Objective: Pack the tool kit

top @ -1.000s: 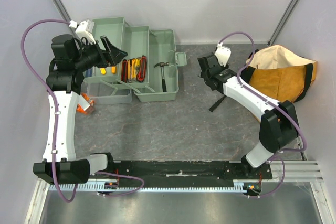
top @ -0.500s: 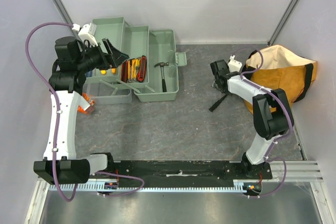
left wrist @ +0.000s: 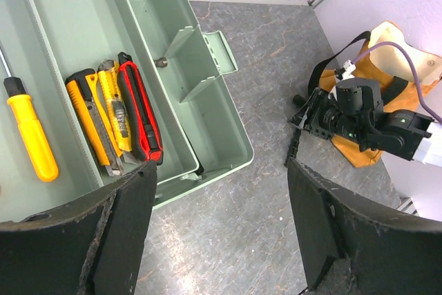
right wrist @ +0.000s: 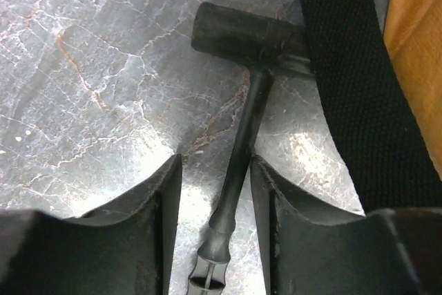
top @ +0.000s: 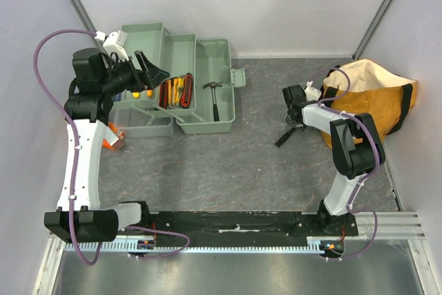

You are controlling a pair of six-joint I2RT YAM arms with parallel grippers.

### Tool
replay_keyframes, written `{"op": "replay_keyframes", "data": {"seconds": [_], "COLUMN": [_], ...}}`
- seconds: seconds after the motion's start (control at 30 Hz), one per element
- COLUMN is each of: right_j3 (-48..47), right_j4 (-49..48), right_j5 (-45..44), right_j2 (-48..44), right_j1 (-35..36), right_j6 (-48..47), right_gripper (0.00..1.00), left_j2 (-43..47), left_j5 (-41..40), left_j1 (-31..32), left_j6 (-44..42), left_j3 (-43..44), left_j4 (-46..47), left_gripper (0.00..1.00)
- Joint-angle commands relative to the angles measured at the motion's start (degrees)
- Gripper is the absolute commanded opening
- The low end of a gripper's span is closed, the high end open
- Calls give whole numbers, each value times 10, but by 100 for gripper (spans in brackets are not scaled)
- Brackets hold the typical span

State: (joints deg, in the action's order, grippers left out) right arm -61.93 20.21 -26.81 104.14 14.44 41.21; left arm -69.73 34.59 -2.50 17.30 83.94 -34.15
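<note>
The pale green toolbox [top: 224, 67] stands open at the back left, with its trays fanned out. Red and yellow utility knives [top: 176, 91] lie in the middle tray, and a hammer [top: 214, 97] lies in the base. My left gripper [top: 150, 68] hovers open and empty over the trays. In its wrist view [left wrist: 221, 170] I see the red knife [left wrist: 138, 119] and a yellow screwdriver [left wrist: 31, 136]. My right gripper [top: 295, 110] is low over a black hammer [top: 285, 136] on the table. In the right wrist view the open gripper [right wrist: 215, 164] straddles the hammer's handle [right wrist: 248, 119] without gripping it.
An orange-tan fabric bag [top: 369, 98] with black straps [right wrist: 345, 88] sits at the right, touching the black hammer's head. A small orange object [top: 112, 136] lies left of the toolbox, beside the translucent lid [top: 141, 126]. White walls close in the back and sides.
My right arm has folded back toward the bag and lowered its gripper over the black hammer. The left arm shifted slightly, then held still.
</note>
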Motion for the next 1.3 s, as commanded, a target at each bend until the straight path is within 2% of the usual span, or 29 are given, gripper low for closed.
{"op": "replay_keyframes", "data": {"seconds": [0.0, 0.1, 0.13, 0.17, 0.6, 0.83, 1.0, 1.27], "right_j3": [16, 15, 13, 11, -98, -147, -185, -273], "right_j4": [-42, -53, -58, -61, -80, -147, -217, -286], "right_j5": [28, 41, 46, 48, 113, 175, 223, 244], "right_j2": [21, 23, 21, 19, -74, -110, -84, 29], "right_j1": [-5, -6, -5, -5, 37, 93, 132, 200], "right_j6": [-3, -10, -16, -23, -81, -106, -112, -106], "right_gripper": [37, 8, 1, 0, 0, 0, 0, 0], "left_j2": [7, 8, 9, 10, 13, 14, 17, 24], "left_j5": [3, 2, 0, -1, -9, -25, -29, -33], "left_j1": [1, 1, 1, 1, 0, 1, 0, 1], "left_j6": [8, 6, 5, 5, 5, 6, 12, 14], "left_j3": [7, 9, 8, 8, 17, 24, 23, 19], "left_j4": [15, 14, 14, 14, 8, 0, 0, -1], "left_gripper": [81, 81, 81, 81, 81, 81, 81, 81]}}
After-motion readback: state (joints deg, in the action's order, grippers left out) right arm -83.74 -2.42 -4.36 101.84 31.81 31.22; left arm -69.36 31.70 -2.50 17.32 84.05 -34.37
